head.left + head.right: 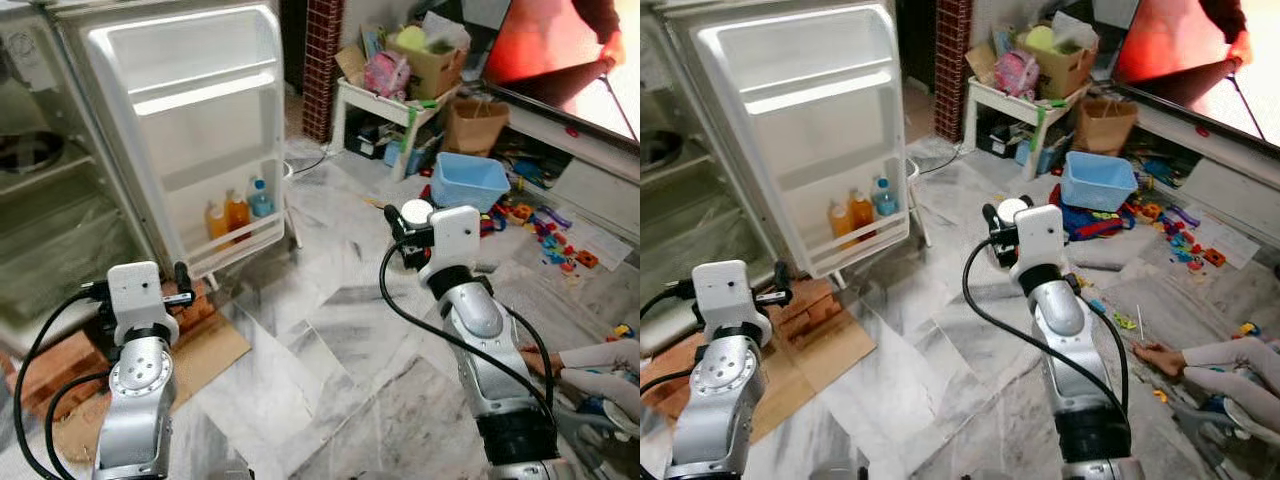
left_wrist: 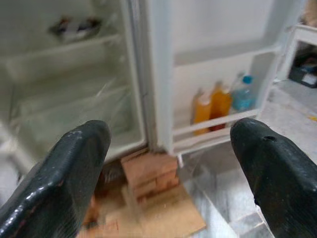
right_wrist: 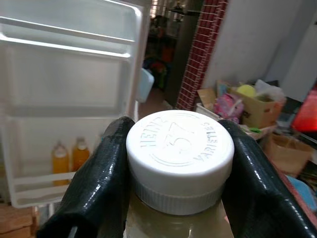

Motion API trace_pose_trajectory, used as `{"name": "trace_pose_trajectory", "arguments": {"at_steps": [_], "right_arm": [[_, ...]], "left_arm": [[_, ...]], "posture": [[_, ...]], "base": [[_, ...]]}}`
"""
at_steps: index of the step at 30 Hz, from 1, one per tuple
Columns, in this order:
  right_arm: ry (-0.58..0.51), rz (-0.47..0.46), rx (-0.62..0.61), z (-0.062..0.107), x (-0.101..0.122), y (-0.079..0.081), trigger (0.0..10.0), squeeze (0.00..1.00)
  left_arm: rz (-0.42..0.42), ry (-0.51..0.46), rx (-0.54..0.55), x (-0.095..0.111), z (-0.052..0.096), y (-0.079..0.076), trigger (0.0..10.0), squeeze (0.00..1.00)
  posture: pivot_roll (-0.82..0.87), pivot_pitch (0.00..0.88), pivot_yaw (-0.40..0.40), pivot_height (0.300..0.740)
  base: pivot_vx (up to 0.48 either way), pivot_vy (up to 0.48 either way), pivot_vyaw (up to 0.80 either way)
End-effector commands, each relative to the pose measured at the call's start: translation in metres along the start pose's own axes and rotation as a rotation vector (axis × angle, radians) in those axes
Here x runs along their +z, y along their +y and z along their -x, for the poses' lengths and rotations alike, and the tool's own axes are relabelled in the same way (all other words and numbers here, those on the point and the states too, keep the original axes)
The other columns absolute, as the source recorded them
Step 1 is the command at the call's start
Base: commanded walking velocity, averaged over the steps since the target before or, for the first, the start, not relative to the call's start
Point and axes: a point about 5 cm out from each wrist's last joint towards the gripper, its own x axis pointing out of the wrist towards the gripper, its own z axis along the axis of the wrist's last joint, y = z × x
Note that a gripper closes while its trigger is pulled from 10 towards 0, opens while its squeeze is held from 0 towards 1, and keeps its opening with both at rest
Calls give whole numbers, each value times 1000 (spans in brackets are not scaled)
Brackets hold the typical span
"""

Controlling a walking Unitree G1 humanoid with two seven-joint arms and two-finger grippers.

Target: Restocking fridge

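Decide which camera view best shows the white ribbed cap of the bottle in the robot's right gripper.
The right wrist view: the white ribbed cap sits close up between the right gripper's fingers, its embossed lettering readable. Both eye views show it as a small white disc above that wrist.

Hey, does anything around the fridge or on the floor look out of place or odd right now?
Yes. The fridge stands on stacked bricks and a cardboard sheet instead of the floor. Toys lie strewn over the tiles by the blue tub, and a person's bare foot rests on the floor near the right arm.
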Motion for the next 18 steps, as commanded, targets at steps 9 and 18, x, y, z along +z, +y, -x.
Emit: {"name": "trace_pose_trajectory", "arguments": {"at_steps": [9, 18], "right_arm": [[-86, -20, 35, -13, 18, 8, 10000, 0], [-96, -21, 43, -17, 21, 7, 10000, 0]], "left_arm": [[32, 44, 13, 0, -1, 4, 10000, 0], [36, 50, -4, 0, -2, -2, 10000, 0]], "posture": [[71, 0, -54, 740], [69, 0, -53, 740]], "base": [[462, 0, 800], [480, 0, 267]]}}
